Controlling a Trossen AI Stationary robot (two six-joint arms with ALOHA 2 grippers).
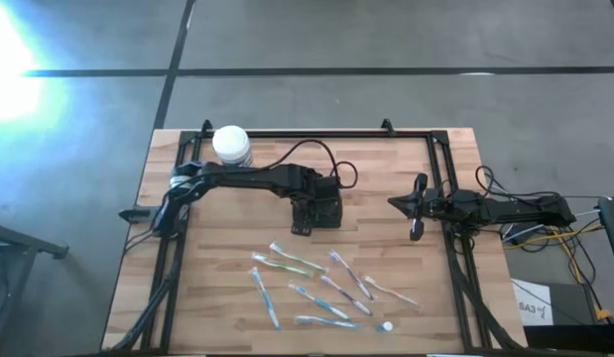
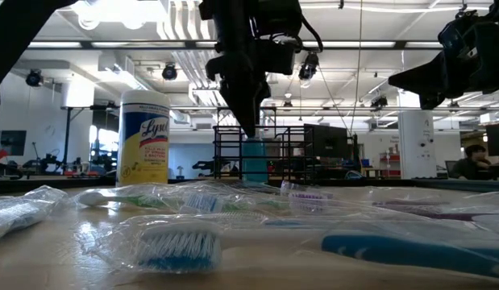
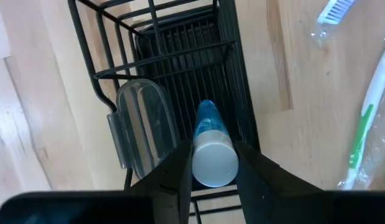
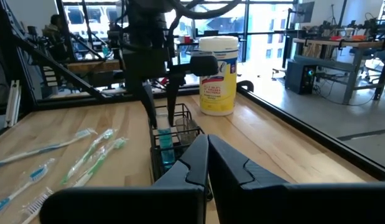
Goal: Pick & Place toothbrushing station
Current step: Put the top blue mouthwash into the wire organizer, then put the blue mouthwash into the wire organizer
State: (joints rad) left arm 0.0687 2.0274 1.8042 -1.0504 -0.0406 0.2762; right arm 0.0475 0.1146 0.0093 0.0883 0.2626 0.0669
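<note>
I've got the left gripper clamped on a blue tube, white cap up, over the wire toothbrushing station; next, lower and release. Right gripper waits shut, empty.

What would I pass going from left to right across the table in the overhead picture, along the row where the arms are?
White-lidded jar → black wire toothbrushing station, with the left arm's fingers closed on a blue tube in it → the right arm's shut fingers, waiting over bare wood.
</note>
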